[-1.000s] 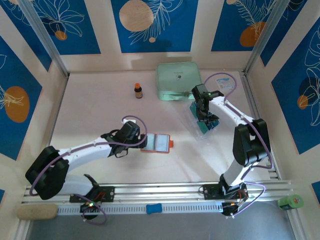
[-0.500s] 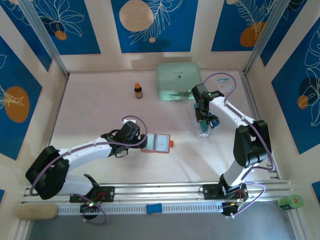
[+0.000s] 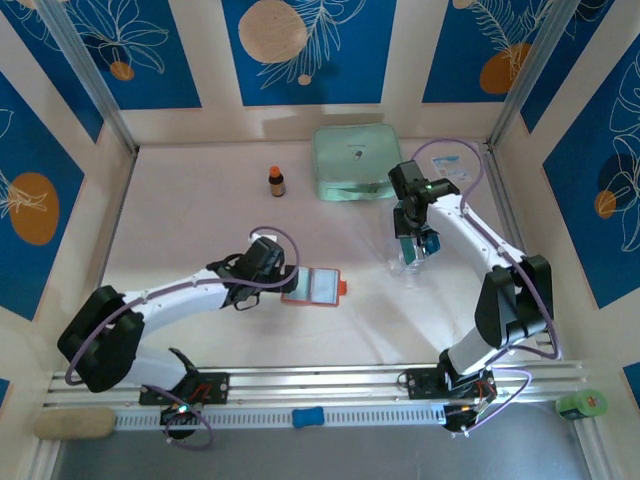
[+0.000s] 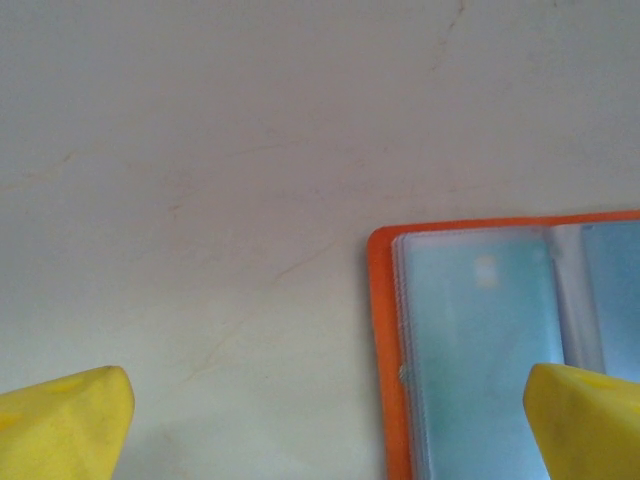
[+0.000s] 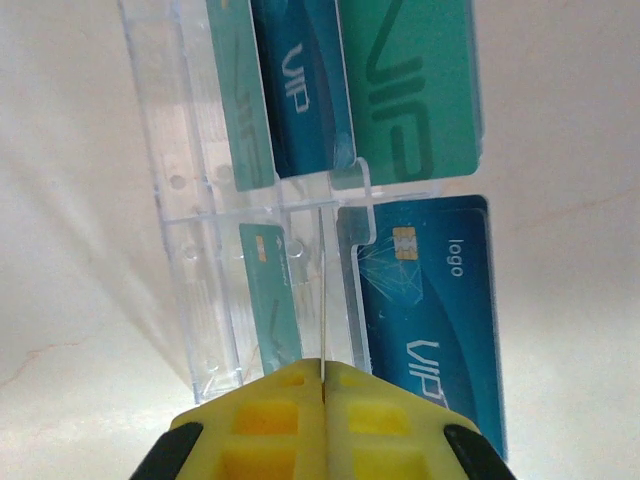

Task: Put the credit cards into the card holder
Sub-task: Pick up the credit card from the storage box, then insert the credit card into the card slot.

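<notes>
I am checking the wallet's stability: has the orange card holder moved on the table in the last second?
No. The card holder keeps its spot, below and right of the brown bottle as before.

A pale cream counter [image 3: 200, 220] sits boxed in by cream walls [image 3: 408, 60] carrying blue panels [image 3: 340, 70] with white leaf outlines and orange discs. Metal posts [image 3: 88, 75] stand at the far corners; light seems to fall from above.

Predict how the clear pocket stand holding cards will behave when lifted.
The clear pocket stand looks stiff, so it probably keeps its shape. Its glossy cards sit in open pockets and might slide out if tilted. The right gripper pinches just one card, not the stand.
</notes>
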Motion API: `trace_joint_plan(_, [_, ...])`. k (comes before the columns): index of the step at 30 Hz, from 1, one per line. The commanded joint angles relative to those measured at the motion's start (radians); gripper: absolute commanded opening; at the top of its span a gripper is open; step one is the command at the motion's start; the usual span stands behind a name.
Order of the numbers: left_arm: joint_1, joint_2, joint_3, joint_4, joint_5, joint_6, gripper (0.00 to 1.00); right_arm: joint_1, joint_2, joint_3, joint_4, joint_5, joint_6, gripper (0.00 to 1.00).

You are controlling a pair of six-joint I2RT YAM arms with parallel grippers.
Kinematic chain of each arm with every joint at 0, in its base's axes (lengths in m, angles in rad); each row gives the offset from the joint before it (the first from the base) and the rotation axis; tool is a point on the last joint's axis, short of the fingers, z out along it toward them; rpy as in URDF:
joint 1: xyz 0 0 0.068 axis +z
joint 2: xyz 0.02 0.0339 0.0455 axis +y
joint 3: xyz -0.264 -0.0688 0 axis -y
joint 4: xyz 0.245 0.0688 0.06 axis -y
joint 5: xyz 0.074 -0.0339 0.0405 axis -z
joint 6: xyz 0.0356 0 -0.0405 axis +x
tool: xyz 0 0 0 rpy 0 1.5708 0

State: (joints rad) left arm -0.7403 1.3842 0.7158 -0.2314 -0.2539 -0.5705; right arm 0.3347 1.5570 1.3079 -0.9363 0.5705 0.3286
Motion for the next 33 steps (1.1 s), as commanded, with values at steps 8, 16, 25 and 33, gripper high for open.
trace_joint_plan(8, [0.009, 0.128, 0.135, -0.090, -0.005, 0.110, 1.00, 0.047, -0.206, 0.023, 0.052, -0.256, 0.074, 0.00])
trace_joint_plan(16, [0.007, 0.172, 0.139, -0.111, -0.033, 0.127, 1.00, 0.061, -0.376, -0.448, 0.711, -0.773, 0.399, 0.00])
trace_joint_plan(25, [0.007, 0.175, 0.093, -0.102, -0.040, 0.115, 1.00, 0.187, -0.287, -0.728, 1.123, -0.772, 0.577, 0.00])
trace_joint_plan(33, [0.007, 0.169, 0.059, -0.101, -0.049, 0.091, 1.00, 0.240, -0.202, -0.780, 1.257, -0.729, 0.615, 0.00])
